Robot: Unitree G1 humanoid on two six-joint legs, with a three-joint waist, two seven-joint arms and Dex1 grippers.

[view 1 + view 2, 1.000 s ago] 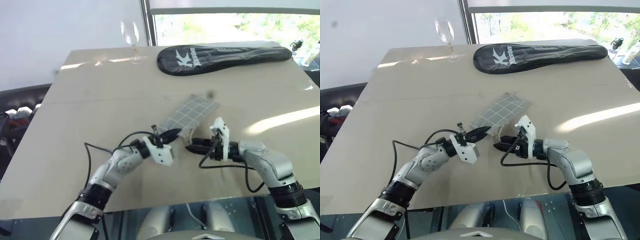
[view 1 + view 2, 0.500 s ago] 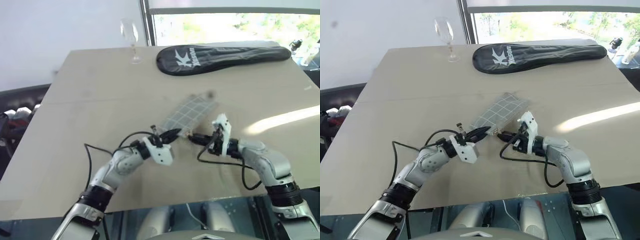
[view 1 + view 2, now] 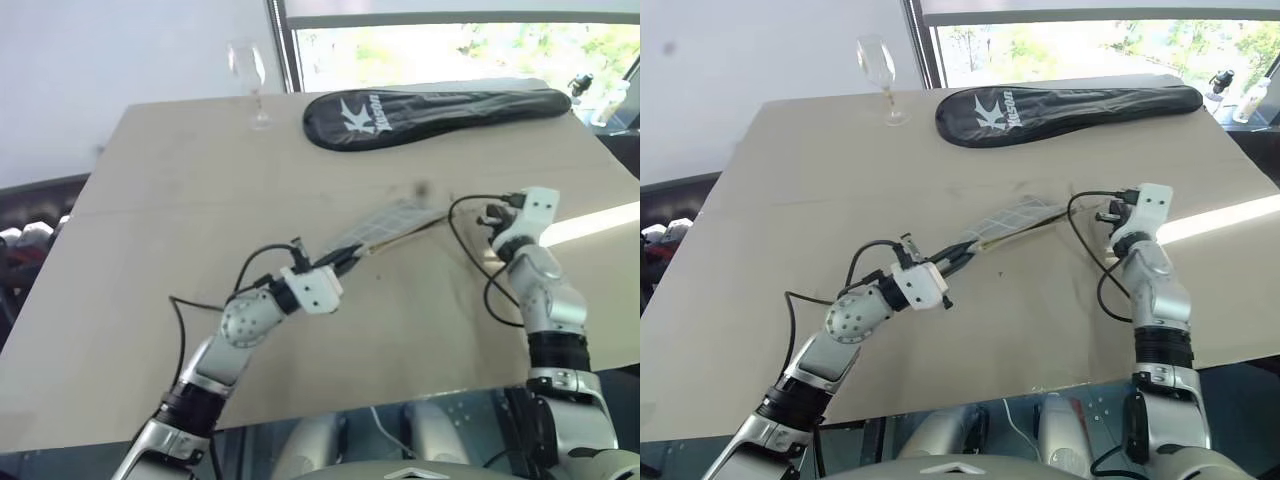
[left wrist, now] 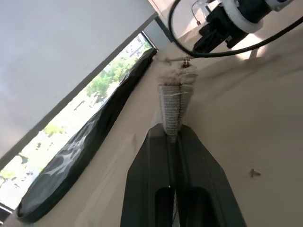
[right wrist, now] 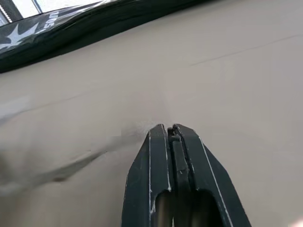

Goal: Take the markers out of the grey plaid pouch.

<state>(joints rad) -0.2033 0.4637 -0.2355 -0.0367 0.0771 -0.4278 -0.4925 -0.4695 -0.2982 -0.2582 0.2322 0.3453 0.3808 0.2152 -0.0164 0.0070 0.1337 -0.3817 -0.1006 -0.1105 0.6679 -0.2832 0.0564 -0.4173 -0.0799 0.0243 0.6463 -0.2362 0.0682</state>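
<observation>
Beige tabletop (image 3: 150,200) is occupied by the grey plaid pouch (image 3: 385,222), lying nearer than the black racket cover (image 3: 430,103). Its near end is pinched by the left gripper (image 3: 345,264); the right gripper (image 3: 490,213), beside it, is pressed together on something thin, perhaps the zip pull. Markers cannot be made out; fabric may slip free.

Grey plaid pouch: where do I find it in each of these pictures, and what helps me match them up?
Left eye view: the grey plaid pouch lies mid-table, just beyond the left gripper.
Right eye view: same spot.
Left wrist view: edge-on, pinched at the closed fingertips.
Right wrist view: I cannot make it out.
Shared landmark: the black racket cover along the table's far edge.
</observation>
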